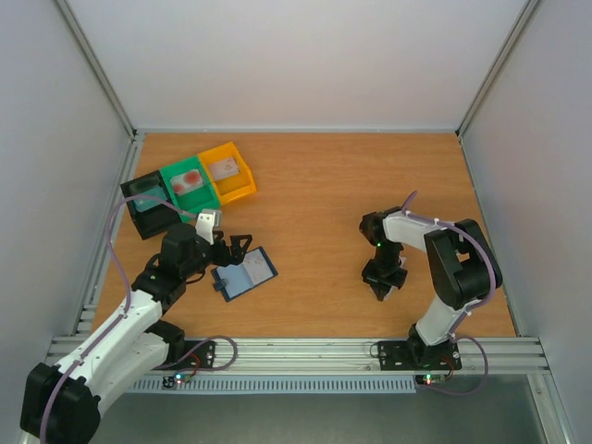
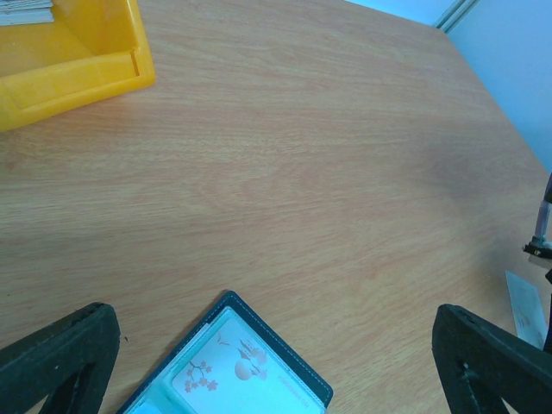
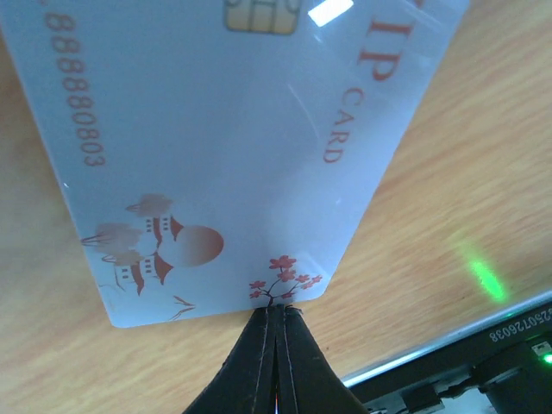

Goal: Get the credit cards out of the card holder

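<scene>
Right gripper (image 3: 278,332) clenched at bottom centre of wrist frame, pinching lower edge of pale credit card (image 3: 233,147). Card holder (image 1: 245,275) lies open on table (image 1: 324,185), left of centre, just below released left gripper (image 1: 231,248); second card (image 2: 246,375) inside.

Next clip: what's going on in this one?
The right gripper is shut on the edge of a pale credit card with reddish marks, out over the right side of the table. The left gripper hangs open by the card holder, which lies open on the table with a second pale card in its pocket.
</scene>
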